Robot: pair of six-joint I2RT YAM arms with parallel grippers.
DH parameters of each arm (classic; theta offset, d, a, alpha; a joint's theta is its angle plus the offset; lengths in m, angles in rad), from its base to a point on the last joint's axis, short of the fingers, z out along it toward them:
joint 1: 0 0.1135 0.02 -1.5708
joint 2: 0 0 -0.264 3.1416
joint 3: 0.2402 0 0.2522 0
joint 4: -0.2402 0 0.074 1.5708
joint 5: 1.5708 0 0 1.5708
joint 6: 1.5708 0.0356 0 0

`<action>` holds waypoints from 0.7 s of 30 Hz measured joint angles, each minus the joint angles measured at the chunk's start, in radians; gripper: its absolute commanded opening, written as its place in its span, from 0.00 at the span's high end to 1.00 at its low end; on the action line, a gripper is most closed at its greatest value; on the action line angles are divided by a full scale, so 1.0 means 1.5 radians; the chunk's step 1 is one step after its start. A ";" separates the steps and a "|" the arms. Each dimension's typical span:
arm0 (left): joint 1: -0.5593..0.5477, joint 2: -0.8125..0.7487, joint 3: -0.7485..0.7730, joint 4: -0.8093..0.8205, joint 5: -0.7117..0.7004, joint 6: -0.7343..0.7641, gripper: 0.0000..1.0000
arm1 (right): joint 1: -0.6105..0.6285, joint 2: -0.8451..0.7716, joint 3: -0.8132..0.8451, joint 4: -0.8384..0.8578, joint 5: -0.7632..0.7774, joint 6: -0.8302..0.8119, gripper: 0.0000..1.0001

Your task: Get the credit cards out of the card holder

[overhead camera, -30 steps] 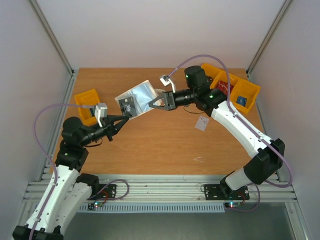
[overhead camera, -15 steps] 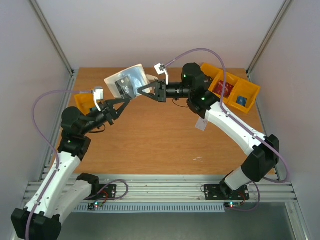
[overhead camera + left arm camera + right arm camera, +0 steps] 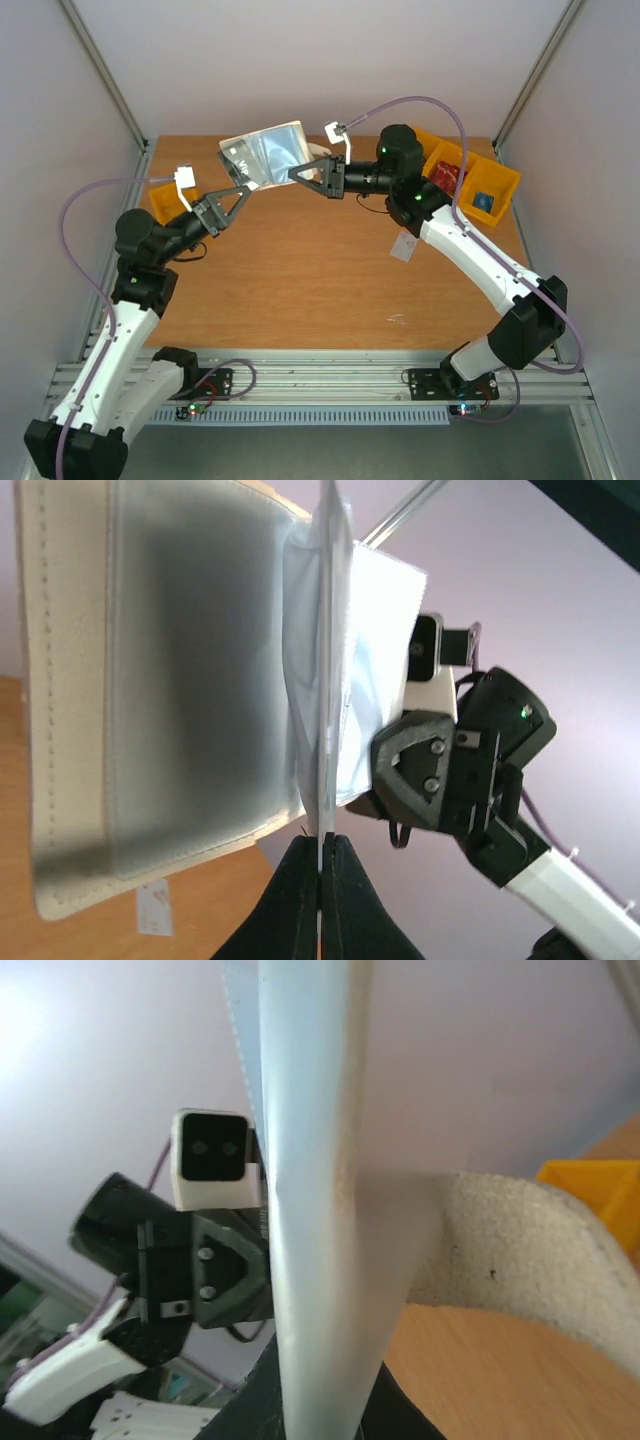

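Note:
The card holder [image 3: 268, 150] hangs open in the air over the far middle of the table, its pale blue-grey inside facing up. My left gripper [image 3: 240, 188] is shut on its near-left edge. In the left wrist view the fingertips [image 3: 322, 852] pinch a thin pale flap of the holder [image 3: 180, 680]. My right gripper [image 3: 300, 175] is shut on its right side. The right wrist view shows the pale flap [image 3: 320, 1260] edge-on between the jaws and the beige outside [image 3: 520, 1250] curling away. A whitish card [image 3: 403, 247] lies on the table. No red card shows.
Yellow bins [image 3: 470, 180] with red and blue items stand at the far right, under the right arm. Another yellow bin [image 3: 165, 200] stands at the far left, beside the left arm. The whitish card also shows in the left wrist view [image 3: 155, 905].
Both grippers have carried the holder up and toward the far side of the table. The holder has turned, so that more of its pale inside faces the top camera.

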 measured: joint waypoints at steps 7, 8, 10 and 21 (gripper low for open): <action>-0.009 0.099 0.019 -0.017 -0.013 -0.111 1.00 | -0.001 0.034 0.002 -0.107 0.115 -0.002 0.97; -0.013 0.119 0.018 -0.019 -0.015 -0.119 1.00 | -0.001 0.047 -0.001 -0.119 0.129 0.001 0.96; -0.022 0.172 0.007 -0.020 -0.020 -0.134 1.00 | -0.002 0.066 -0.017 -0.137 0.149 0.004 0.92; -0.048 0.418 -0.150 0.012 -0.048 -0.137 1.00 | -0.040 0.167 -0.289 -0.047 0.130 0.075 0.55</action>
